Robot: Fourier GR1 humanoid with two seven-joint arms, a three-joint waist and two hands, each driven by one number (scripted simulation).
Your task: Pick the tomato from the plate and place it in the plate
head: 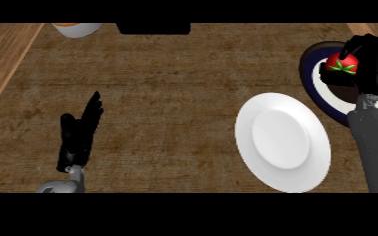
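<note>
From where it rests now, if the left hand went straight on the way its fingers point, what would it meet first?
The left hand points up the view, slightly rightward, over bare wooden counter. The way looks free until the dark object at the far edge, though depth is unclear.

- Readable text, labels, brands, numbers, signs: none to be seen on anything on the counter.
</note>
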